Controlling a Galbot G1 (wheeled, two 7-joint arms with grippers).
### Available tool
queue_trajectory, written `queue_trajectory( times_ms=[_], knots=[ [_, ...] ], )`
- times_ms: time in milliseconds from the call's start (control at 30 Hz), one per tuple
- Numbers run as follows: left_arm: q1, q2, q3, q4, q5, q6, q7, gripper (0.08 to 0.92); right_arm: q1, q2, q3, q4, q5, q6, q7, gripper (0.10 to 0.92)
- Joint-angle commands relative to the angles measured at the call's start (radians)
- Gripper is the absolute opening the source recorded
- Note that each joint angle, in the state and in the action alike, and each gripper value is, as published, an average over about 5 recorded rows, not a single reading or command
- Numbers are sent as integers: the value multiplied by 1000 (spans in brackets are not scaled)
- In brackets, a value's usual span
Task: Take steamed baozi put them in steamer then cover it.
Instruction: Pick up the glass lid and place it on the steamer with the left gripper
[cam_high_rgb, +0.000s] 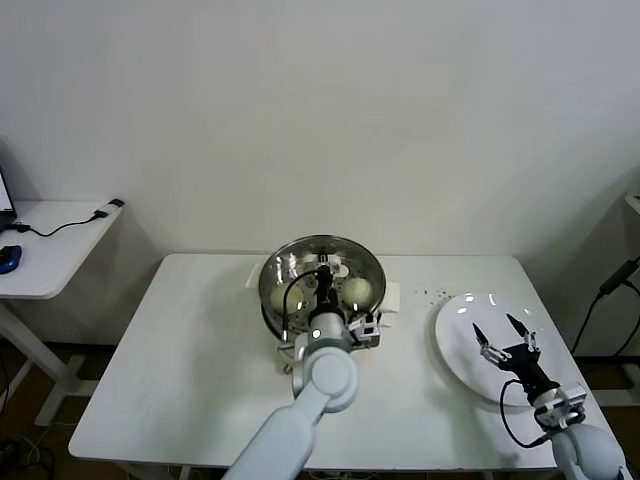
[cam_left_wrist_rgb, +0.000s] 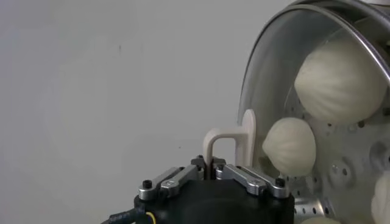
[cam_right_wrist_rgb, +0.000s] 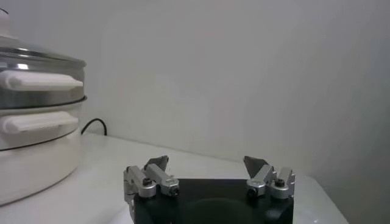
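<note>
The steamer (cam_high_rgb: 270, 320) stands at the table's back middle on its white cooker base (cam_right_wrist_rgb: 30, 164), with the glass cover (cam_high_rgb: 300, 262) lying on it. Baozi show through the glass (cam_high_rgb: 357, 290) (cam_left_wrist_rgb: 338, 79) (cam_left_wrist_rgb: 289, 146). My left gripper (cam_high_rgb: 322, 285) is over the cover's centre, shut on its white handle (cam_left_wrist_rgb: 228, 143). My right gripper (cam_high_rgb: 503, 335) is open and empty above the white plate (cam_high_rgb: 455, 340) at the right. In the right wrist view the covered steamer (cam_right_wrist_rgb: 36, 91) stands large at the left edge.
The white table (cam_high_rgb: 180, 380) has a black cable (cam_right_wrist_rgb: 91, 125) running behind the cooker. A side desk (cam_high_rgb: 50, 250) with cables stands at far left. A wall is close behind the table.
</note>
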Motion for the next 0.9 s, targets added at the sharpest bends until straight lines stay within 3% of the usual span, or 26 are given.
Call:
queue_trajectory(
  times_ms=[33,667,900],
  knots=[
    [4,0,-1,8,-17,49,-25,142,1,0,0,0,0,0,-1,823],
    [5,43,16,-30,-9,49,10,152,5,0,1,2,-1,0,-3,823],
    [9,76,25,-112,-26,49,30,320,8,-2,0,1,-1,-4,-3,823]
  ],
)
